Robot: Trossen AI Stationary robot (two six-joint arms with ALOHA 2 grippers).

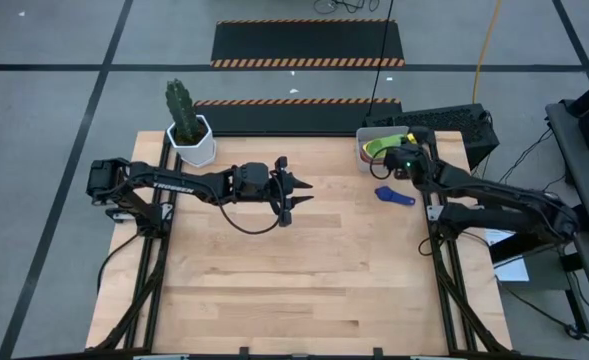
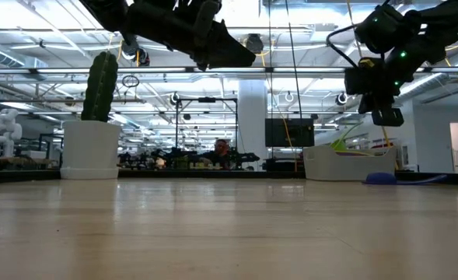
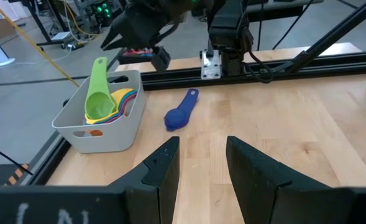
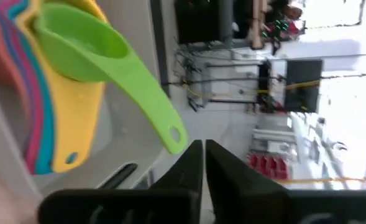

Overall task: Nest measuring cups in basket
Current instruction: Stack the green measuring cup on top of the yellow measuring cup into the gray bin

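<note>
The light grey basket (image 1: pixel 362 162) (image 3: pixel 102 134) stands at the table's far right. In it lies a nested stack of yellow, light blue, red and orange cups (image 4: pixel 40 118). The green cup (image 3: pixel 97 93) (image 4: pixel 77 40) sits on top of the stack, its handle slanting up over the rim. The dark blue cup (image 1: pixel 395 196) (image 3: pixel 179 113) lies on the table just in front of the basket. My right gripper (image 4: pixel 202 152) (image 2: pixel 388 117) hangs shut above the basket, right beside the green handle's end (image 4: pixel 176 138), holding nothing. My left gripper (image 1: pixel 299 198) (image 3: pixel 201 158) hovers open over the table's middle.
A white pot with a cactus (image 1: pixel 192 140) (image 2: pixel 91 148) stands at the far left corner. The wooden tabletop (image 1: pixel 294 280) between the arms and toward the near edge is bare. A black box (image 1: pixel 444 122) lies just beyond the basket, off the table.
</note>
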